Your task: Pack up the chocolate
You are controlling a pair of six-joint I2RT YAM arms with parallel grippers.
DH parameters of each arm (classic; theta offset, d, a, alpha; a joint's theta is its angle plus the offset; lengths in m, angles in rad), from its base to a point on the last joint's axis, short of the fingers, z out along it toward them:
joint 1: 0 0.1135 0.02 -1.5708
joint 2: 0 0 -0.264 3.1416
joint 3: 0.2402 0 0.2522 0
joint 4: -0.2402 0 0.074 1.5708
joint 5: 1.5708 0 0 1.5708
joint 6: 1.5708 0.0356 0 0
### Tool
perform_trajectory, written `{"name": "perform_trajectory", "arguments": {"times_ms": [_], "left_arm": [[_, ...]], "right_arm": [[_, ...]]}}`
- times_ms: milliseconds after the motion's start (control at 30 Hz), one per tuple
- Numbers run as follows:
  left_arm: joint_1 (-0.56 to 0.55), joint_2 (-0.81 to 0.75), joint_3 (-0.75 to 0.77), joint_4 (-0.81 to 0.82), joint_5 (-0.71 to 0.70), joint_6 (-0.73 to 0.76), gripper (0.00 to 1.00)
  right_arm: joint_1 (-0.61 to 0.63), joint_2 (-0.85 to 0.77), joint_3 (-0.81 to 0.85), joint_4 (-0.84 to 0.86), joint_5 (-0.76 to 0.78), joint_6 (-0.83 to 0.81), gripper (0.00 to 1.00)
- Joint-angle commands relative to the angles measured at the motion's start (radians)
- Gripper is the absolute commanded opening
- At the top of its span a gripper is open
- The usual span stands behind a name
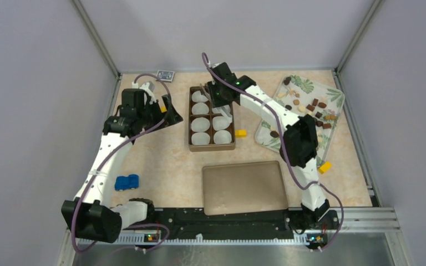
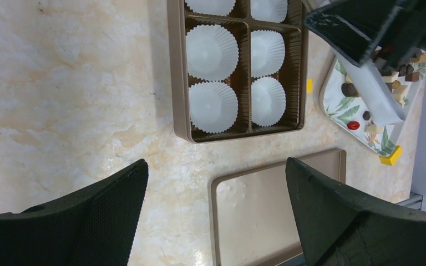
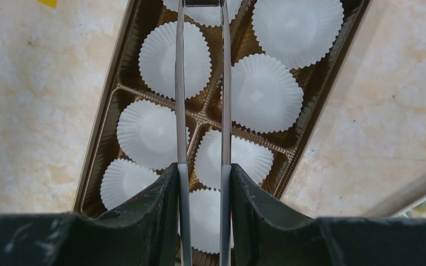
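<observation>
The chocolate [image 1: 310, 105] lies as several small brown and tan pieces on a leaf-patterned tray [image 1: 335, 94] at the back right, also seen in the left wrist view [image 2: 349, 88]. A brown box [image 1: 191, 119] holds white paper cups [image 3: 266, 91], and all the cups that show are empty. My right gripper [image 1: 216, 91] is shut on metal tongs [image 3: 181, 83] over the far end of the box. The tongs' tips reach the top edge of the right wrist view, and something dark sits between them that I cannot identify. My left gripper [image 1: 166, 111] is open and empty, left of the box.
The flat brown lid [image 1: 244, 187] lies near the front, also in the left wrist view [image 2: 277, 205]. Yellow blocks sit beside the box [image 1: 241, 133] and by the tray's near corner [image 1: 325, 167]. A blue object [image 1: 126, 182] lies at the front left. Walls enclose the table.
</observation>
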Motion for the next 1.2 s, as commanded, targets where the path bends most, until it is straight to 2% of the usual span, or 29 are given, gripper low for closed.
{"name": "perform_trajectory", "arguments": {"times_ms": [0,433,567,867,1167], "left_arm": [[0.004,-0.046,-0.019,0.011,-0.017,0.001,0.97],[0.004,-0.071,-0.051,0.004,-0.087,0.032,0.98],[0.004,-0.063,-0.048,0.006,-0.085,0.036,0.98],[0.004,-0.058,-0.058,-0.005,-0.115,0.062,0.98],[0.004,-0.07,-0.059,-0.025,-0.133,0.066,0.98]], "right_arm": [[0.009,0.069,0.13,0.041,0.037,-0.023,0.2],[0.004,0.216,0.252,0.038,0.016,0.002,0.23],[0.002,0.223,0.259,0.043,0.013,0.005,0.25],[0.002,0.22,0.262,0.028,0.014,0.005,0.38],[0.002,0.207,0.251,0.036,0.011,0.017,0.4]]}}
